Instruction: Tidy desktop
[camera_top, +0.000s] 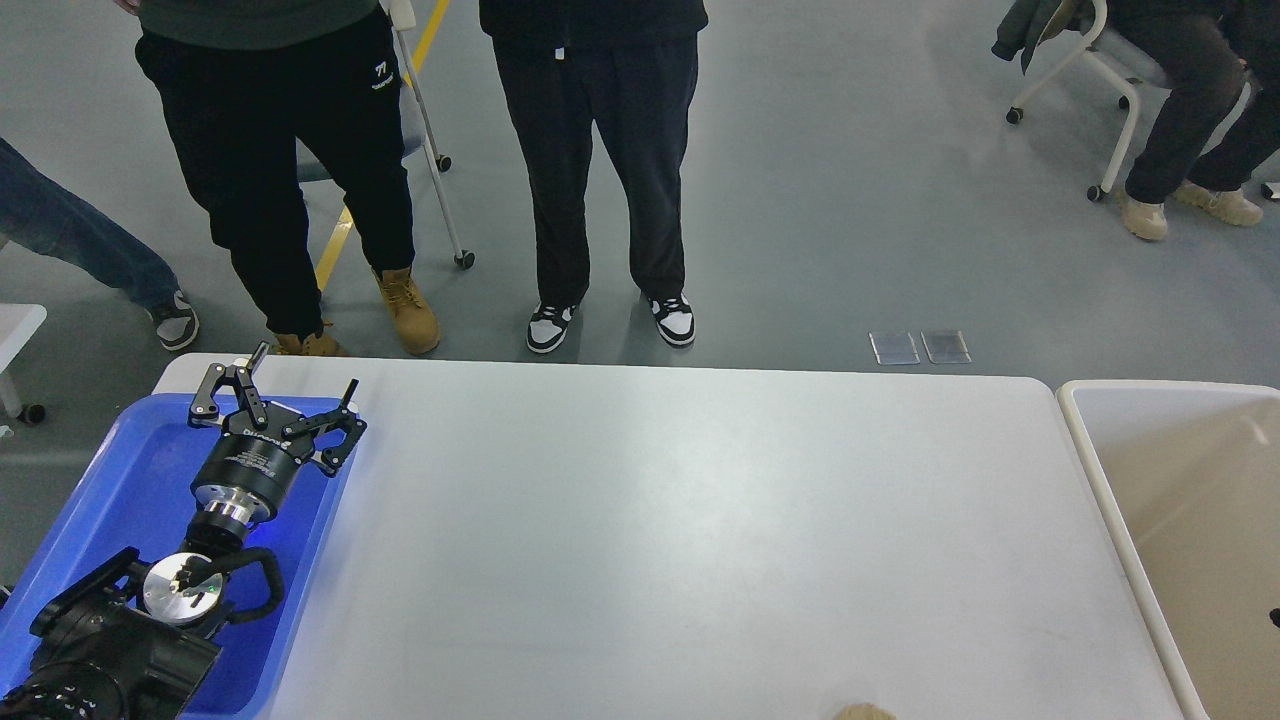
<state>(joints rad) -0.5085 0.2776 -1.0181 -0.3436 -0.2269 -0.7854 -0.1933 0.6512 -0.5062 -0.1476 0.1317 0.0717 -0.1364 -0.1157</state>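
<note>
The left claw (278, 392) hung wide open over the blue tray (110, 480) at nine o'clock, holding nothing. The white surface (680, 540) filled the centre, matte and smooth; a beige bin (1100, 480) sat at three o'clock.

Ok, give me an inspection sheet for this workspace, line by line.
Surface: desktop, white, bare apart from a small tan thing cut off at its near edge.
Job's things: blue tray at the left end, beige bin at the right; the visible part of each looks empty.
Clutter: nothing seen besides the tan thing.
Grippers: left gripper open over the tray's far right corner, holding nothing; right gripper not in view.
Cables: a black cable looped at the left wrist.
Surroundings: people standing close behind the desk, one seated far right; wheeled chairs.
</note>
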